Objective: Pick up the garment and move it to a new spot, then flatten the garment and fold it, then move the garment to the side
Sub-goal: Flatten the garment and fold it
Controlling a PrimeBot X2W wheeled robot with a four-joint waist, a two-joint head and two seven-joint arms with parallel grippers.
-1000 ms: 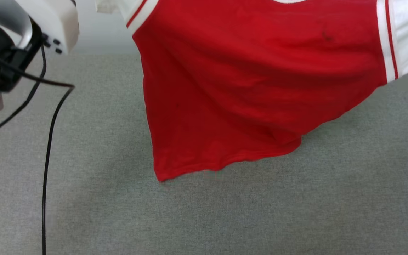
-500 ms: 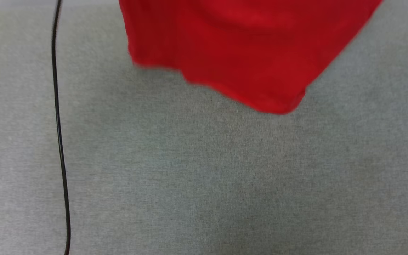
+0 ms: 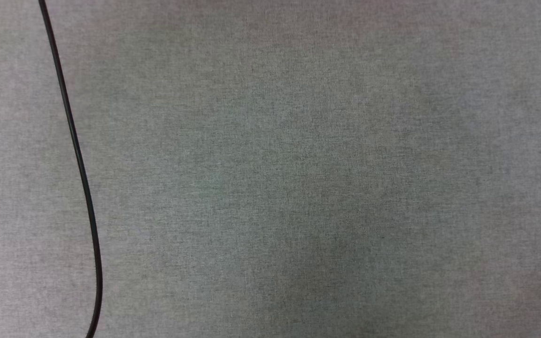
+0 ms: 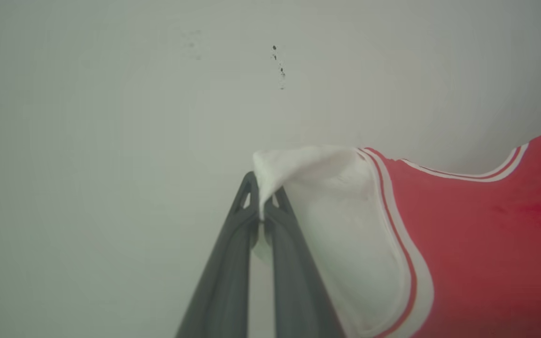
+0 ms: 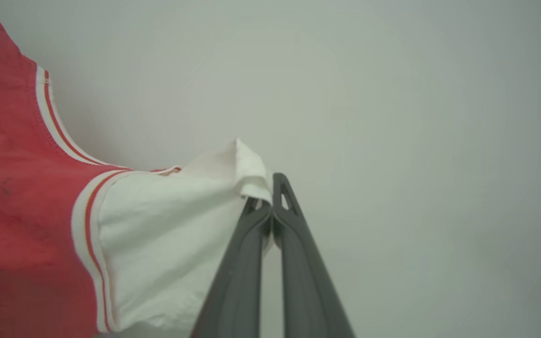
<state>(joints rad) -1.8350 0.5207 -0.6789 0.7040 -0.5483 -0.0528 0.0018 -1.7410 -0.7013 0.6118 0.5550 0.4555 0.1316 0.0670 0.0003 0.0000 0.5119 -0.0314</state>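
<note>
A grey, finely woven fabric surface (image 3: 298,141) stretches edge to edge in the head view, evenly lit, with a soft darker patch (image 3: 327,281) toward its lower middle. In the wrist views a plain, pale off-white wall (image 4: 111,117) stands behind, smooth and shadowless under diffuse light, marked by a few small dark specks (image 4: 278,65) near the top centre of the left wrist view.

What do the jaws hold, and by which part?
The red jersey: jaws of the left gripper pinch one white sleeve, of the right gripper the other.
</note>
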